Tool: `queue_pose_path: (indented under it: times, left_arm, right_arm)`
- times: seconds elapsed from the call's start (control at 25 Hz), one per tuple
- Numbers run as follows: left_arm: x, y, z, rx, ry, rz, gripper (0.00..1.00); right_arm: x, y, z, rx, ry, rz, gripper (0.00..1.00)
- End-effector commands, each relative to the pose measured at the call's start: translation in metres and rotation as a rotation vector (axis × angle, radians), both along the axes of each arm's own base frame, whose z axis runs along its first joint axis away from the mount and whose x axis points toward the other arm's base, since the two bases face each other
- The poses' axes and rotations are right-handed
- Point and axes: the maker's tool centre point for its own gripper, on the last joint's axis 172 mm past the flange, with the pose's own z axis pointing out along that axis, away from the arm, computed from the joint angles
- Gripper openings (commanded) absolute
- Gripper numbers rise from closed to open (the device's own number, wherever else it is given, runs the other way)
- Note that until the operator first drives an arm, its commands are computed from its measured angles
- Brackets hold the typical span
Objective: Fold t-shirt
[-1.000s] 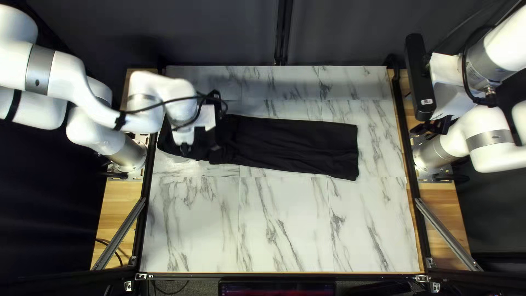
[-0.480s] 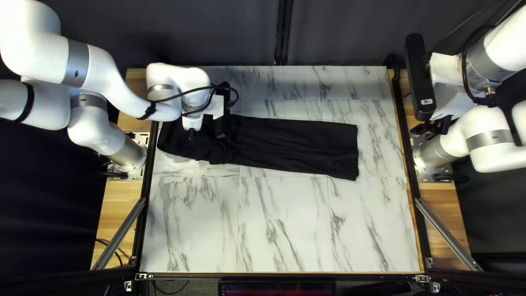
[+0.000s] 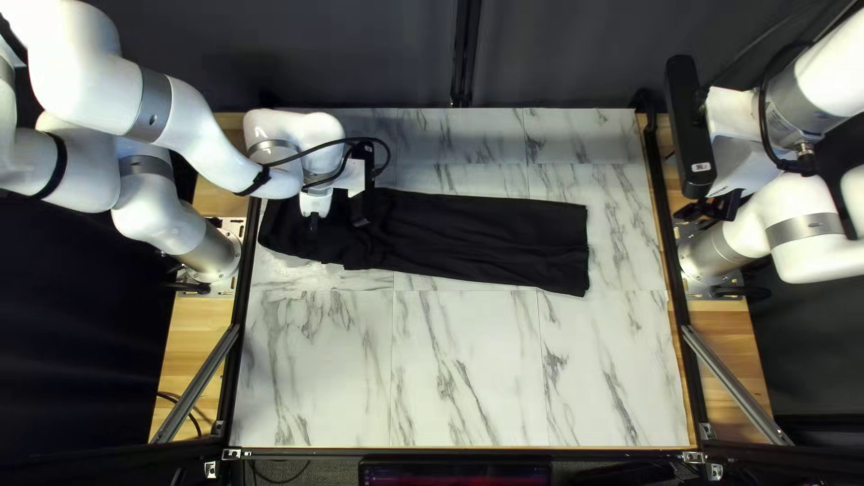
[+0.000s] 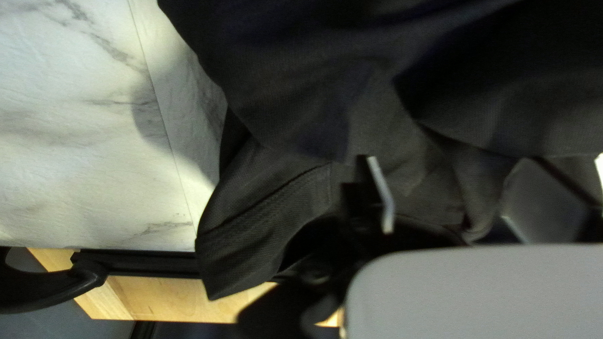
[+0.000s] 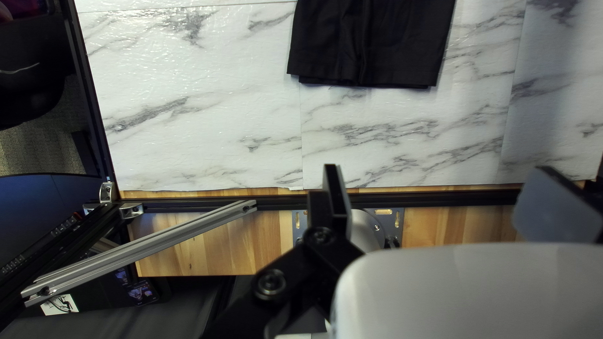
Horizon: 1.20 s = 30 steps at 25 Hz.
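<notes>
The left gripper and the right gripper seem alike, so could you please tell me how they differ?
The left gripper is over the black shirt, while the right gripper hangs by the table's rail, the shirt out ahead of it. Cloth shows between the left gripper's fingers, but none between the right gripper's. Both grippers are open.

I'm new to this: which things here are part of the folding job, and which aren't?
For the job:
- black garment, presumably the t-shirt
- left gripper
- right gripper

Not part of it:
- dark curtain
- screen
</notes>
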Motion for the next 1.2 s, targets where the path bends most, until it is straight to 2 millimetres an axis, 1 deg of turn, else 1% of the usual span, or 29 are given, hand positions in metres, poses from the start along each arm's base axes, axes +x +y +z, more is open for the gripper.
queue_pose_path:
  times: [0.04,0.12,0.36,0.52,0.76,0.8,0.84,0.92,1.04,1.12,1.16,1.2]
  left_arm:
    - [0.002,-0.001,0.002,-0.003,0.000,0.000,0.06]
    - [0.003,-0.003,0.006,-0.002,0.000,-0.001,0.05]
    - [0.001,-0.014,0.032,0.028,-0.005,0.000,0.05]
    - [-0.005,-0.022,0.041,0.046,-0.008,0.005,0.05]
    - [-0.013,-0.055,0.043,0.066,-0.011,0.017,0.05]
    - [-0.014,-0.057,0.044,0.068,-0.011,0.018,0.05]
    - [-0.015,-0.066,0.046,0.073,-0.012,0.021,0.05]
    - [-0.017,-0.075,0.050,0.081,-0.013,0.024,0.05]
    - [-0.014,-0.095,0.058,0.098,-0.019,0.024,0.05]
    - [-0.012,-0.102,0.060,0.105,-0.021,0.021,0.05]
    - [-0.010,-0.109,0.061,0.110,-0.024,0.020,0.06]
    - [-0.009,-0.112,0.061,0.113,-0.025,0.019,0.05]
  right_arm:
    - [0.000,0.000,0.000,0.000,0.000,0.000,1.00]
    - [0.000,0.000,0.000,0.000,0.000,0.000,1.00]
    - [0.000,0.000,0.000,0.000,0.000,0.000,1.00]
    - [0.000,0.000,0.000,0.000,0.000,0.000,1.00]
    - [0.000,0.000,0.000,0.000,0.000,0.000,1.00]
    - [0.000,0.000,0.000,0.000,0.000,0.000,1.00]
    - [0.000,0.000,0.000,0.000,0.000,0.000,1.00]
    - [0.000,0.000,0.000,0.000,0.000,0.000,1.00]
    - [0.000,0.000,0.000,0.000,0.000,0.000,1.00]
    - [0.000,0.000,0.000,0.000,0.000,0.000,1.00]
    - [0.000,0.000,0.000,0.000,0.000,0.000,1.00]
    - [0.000,0.000,0.000,0.000,0.000,0.000,1.00]
